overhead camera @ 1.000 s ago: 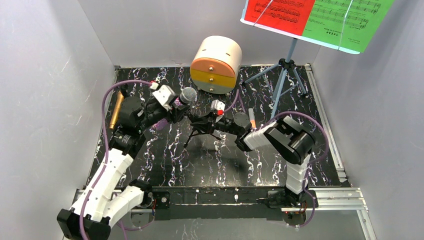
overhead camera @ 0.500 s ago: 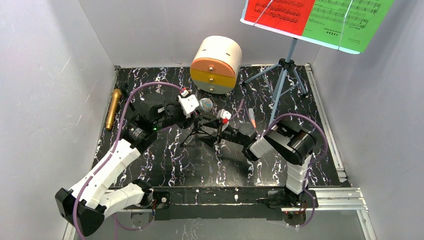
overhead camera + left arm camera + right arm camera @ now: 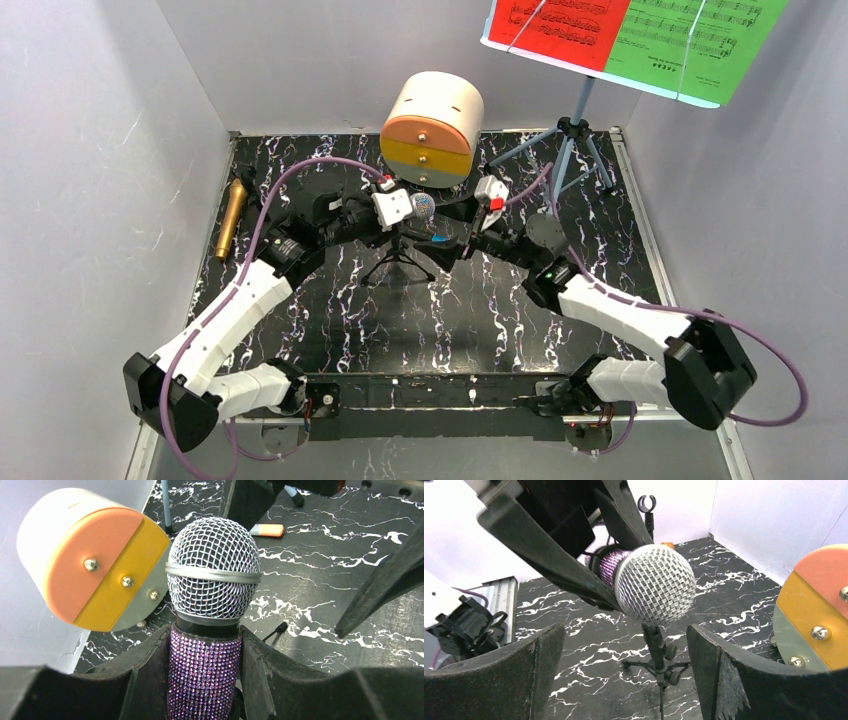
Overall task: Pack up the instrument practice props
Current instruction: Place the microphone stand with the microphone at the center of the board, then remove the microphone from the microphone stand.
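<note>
My left gripper (image 3: 405,208) (image 3: 205,647) is shut on the purple rhinestone body of the silver-headed microphone (image 3: 423,207) (image 3: 214,575) (image 3: 655,584). It holds the microphone about level over a small black mic tripod (image 3: 400,262) (image 3: 659,665); whether they touch is hidden. My right gripper (image 3: 455,238) (image 3: 624,640) faces the microphone's head, open and empty, with the tripod seen between its fingers. The gold microphone (image 3: 231,220) lies at the far left. The pale-blue sheet-music tripod (image 3: 565,165) stands back right, carrying the red sheet (image 3: 560,25) and the green sheet (image 3: 695,45).
The round cream-and-orange drawer cabinet (image 3: 432,128) (image 3: 95,565) (image 3: 814,610) stands just behind both grippers. A small orange-and-white stick (image 3: 267,529) lies on the black marbled table (image 3: 440,320). Grey walls close in the left, back and right sides.
The left gripper carried the purple microphone rightward over the black tripod. The right gripper opened wide and moved back toward the cabinet, its elbow swinging down to the right.
</note>
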Controlling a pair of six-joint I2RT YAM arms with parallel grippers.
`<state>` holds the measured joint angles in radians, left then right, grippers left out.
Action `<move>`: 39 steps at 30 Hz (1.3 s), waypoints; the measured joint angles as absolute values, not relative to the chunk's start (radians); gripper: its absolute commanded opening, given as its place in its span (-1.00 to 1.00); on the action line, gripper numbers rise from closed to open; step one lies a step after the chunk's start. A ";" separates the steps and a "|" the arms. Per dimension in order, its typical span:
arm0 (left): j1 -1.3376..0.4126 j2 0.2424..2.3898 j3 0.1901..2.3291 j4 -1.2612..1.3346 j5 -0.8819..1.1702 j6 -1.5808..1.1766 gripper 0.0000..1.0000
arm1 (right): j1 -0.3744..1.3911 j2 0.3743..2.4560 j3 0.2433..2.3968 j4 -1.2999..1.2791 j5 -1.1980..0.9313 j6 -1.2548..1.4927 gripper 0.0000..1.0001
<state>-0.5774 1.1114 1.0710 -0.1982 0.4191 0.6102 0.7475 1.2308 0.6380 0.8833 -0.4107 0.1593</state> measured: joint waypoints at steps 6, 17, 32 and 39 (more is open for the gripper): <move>-0.577 1.153 1.097 -0.196 0.467 0.673 -0.34 | 0.729 1.169 0.801 0.506 -0.446 0.158 0.97; -0.577 1.225 1.137 -0.180 0.509 0.745 -0.28 | 0.687 1.296 1.065 0.219 -0.468 0.211 0.69; -0.588 1.211 1.092 -0.089 0.478 0.659 0.41 | 0.622 1.357 1.110 0.212 -0.554 0.337 -0.97; -0.591 1.062 0.966 0.099 0.249 0.379 0.48 | 0.614 1.356 1.079 0.274 -0.510 0.391 -0.97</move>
<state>-0.5911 1.0618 0.9657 0.0994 0.2493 0.3794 0.6136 1.3556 1.0790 0.2737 -0.5102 0.3912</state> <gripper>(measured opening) 0.741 0.606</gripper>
